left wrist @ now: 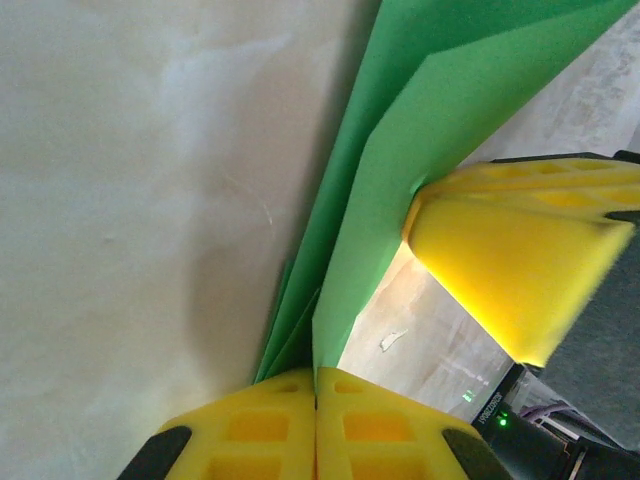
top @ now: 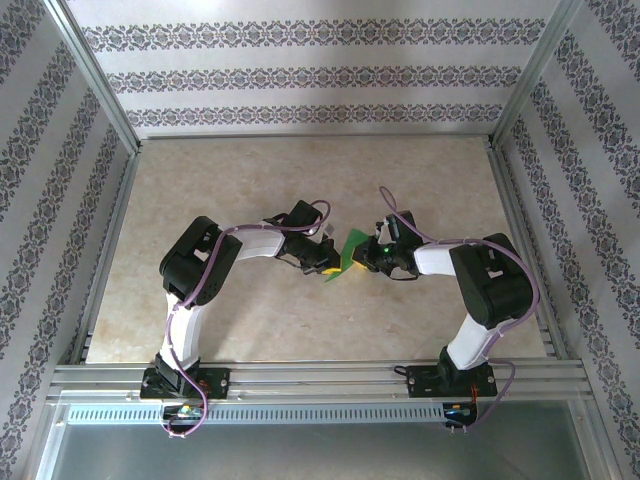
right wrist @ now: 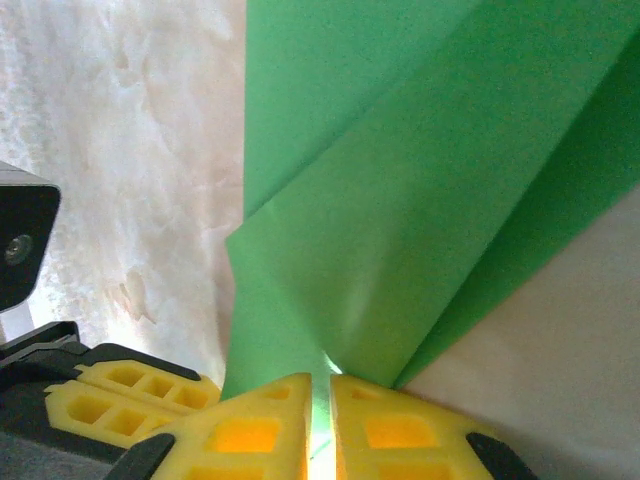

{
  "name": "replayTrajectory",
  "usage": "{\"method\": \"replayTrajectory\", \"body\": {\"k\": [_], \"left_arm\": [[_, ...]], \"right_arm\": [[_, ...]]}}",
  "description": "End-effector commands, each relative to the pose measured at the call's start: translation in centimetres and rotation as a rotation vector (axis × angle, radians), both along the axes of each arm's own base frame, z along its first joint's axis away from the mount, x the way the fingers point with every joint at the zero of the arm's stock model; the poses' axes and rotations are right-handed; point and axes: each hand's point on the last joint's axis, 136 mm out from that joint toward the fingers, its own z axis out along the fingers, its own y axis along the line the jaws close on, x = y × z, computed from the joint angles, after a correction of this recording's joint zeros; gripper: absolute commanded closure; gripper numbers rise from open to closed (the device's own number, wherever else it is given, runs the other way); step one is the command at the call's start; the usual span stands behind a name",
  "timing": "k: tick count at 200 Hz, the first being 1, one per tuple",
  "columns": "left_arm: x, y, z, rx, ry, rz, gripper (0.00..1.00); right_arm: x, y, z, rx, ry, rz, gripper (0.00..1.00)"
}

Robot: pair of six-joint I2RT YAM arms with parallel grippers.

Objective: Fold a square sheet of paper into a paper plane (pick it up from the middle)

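Note:
The bright green sheet of paper (top: 350,250), folded into layered pointed flaps, rests on the middle of the table between both grippers. My left gripper (top: 331,264) holds its left end. In the left wrist view the yellow jaws (left wrist: 316,375) press together on the edge of the paper (left wrist: 400,150), and a yellow finger of the right gripper (left wrist: 500,270) touches the sheet from the right. My right gripper (top: 366,256) is at the other end. Its jaws (right wrist: 320,385) stand a narrow slit apart with the green paper (right wrist: 400,180) running into it.
The beige marbled tabletop (top: 250,180) lies below, fenced by aluminium rails (top: 310,140) and patterned walls. A small white scrap (left wrist: 392,341) lies on the table beside the paper. The left gripper's yellow fingers (right wrist: 110,400) and black camera (right wrist: 20,245) crowd the right wrist view.

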Motion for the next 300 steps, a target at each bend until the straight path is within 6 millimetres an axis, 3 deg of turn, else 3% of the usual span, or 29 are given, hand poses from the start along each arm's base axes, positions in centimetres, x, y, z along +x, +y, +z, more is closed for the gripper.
{"method": "replayTrajectory", "body": {"k": [1,52,214,300], "left_arm": [[-0.3,1.2,-1.2,0.05,0.036,0.007,0.92],[-0.4,1.3,-1.4,0.054,0.041,0.005,0.92],[-0.8,1.5,-0.7,0.051,0.039,0.013,0.87],[-2.4,3.9,1.4,0.099,0.023,-0.003,0.8]], "right_arm": [[0.8,0.7,1.9,0.026,-0.06,0.027,0.84],[0.4,2.4,3.5,0.048,-0.098,0.071,0.83],[-1.0,0.3,-2.6,-0.102,0.103,-0.018,0.85],[-1.2,-0.4,-3.4,-0.151,0.135,0.006,0.85]]}}
